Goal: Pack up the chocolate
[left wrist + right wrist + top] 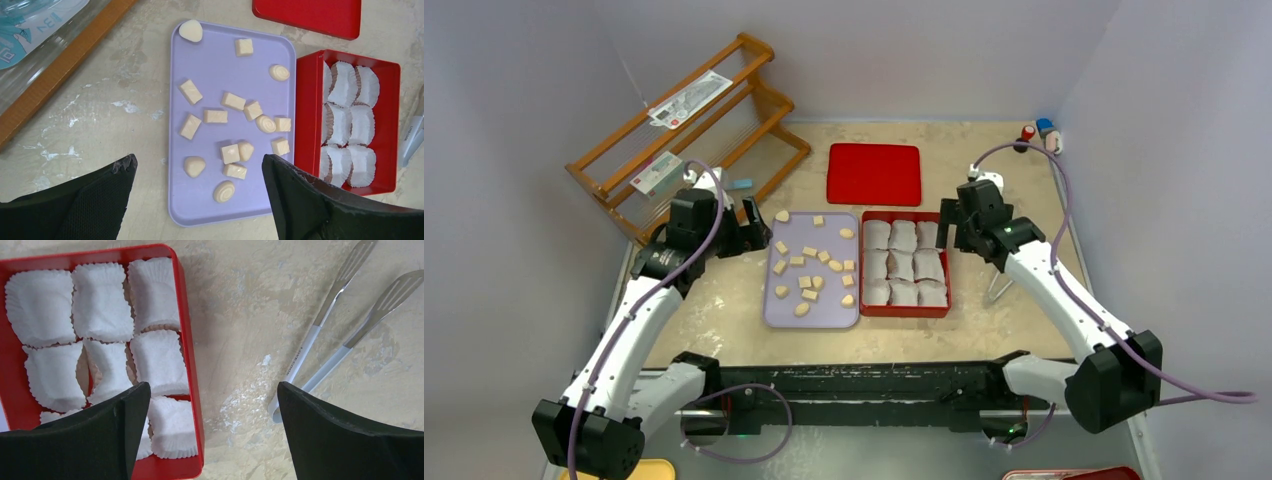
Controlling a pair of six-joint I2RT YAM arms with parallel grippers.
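Several pale tan pieces of chocolate (809, 283) lie scattered on a lavender tray (824, 318), some square, some rounded. In the left wrist view the chocolate (233, 101) spreads over the tray (200, 210). To its right stands a red box (904, 311) filled with empty white paper cups (904, 262). My left gripper (754, 228) hovers open by the tray's far left corner, empty (199, 162). My right gripper (951, 228) hangs open and empty over the box's right wall (189, 340), the gripper (214, 390) straddling that wall.
A flat red lid (874, 173) lies behind the tray and box. Metal tongs (325, 350) rest on the table right of the box. A wooden rack (689, 130) stands at the back left, small bottles (1039, 135) at the back right.
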